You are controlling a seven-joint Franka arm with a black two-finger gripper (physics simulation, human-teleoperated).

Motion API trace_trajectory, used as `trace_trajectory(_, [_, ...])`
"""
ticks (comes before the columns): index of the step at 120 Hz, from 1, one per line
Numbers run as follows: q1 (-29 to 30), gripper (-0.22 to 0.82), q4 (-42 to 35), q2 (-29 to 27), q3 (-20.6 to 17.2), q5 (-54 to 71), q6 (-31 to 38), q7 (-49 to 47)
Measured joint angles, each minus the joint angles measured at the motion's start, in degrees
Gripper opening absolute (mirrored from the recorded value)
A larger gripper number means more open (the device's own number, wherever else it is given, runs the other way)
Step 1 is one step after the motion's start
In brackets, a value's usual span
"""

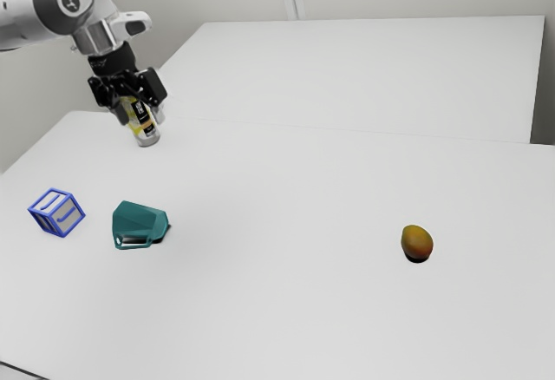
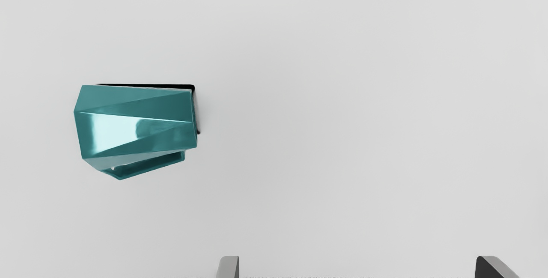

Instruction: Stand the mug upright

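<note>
Mug (image 1: 139,222) on its side on tabletop (image 1: 286,311), handle low, near blue-edged block (image 1: 57,212); tool (image 1: 139,111) well apart from it, fingers spread, in front of can (image 1: 146,134) in exterior view.

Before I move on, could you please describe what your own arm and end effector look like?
My arm is white with rounded housings, a round emblem on a grey cap, and a silvery section near the end effector, which is black with two grey-tipped fingers.
</note>
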Motion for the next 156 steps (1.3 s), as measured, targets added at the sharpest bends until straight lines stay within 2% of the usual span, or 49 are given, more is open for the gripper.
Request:
trace_trajectory(14, [-3.31,0.6,-0.63,-0.32,7.19,-6.62,-0.48,3.65])
trace_trajectory(30, [-0.56,0.6,-0.6,2.52,10.0,-13.84,-1.65,9.35])
trace_trajectory(51, [15.22,0.6,0.11,6.94,10.35,-20.38,-3.18,17.48])
trace_trajectory(59, [18.69,0.6,0.27,9.21,10.36,-22.47,-3.7,20.41])
trace_trajectory(105, [24.38,0.6,0.95,23.79,10.27,-32.8,-4.65,34.21])
trace_trajectory(132, [24.45,0.6,-0.37,27.66,9.99,-35.51,-4.36,39.33])
trace_trajectory(156, [24.22,0.6,-4.22,27.91,9.6,-37.16,-4.45,41.44])
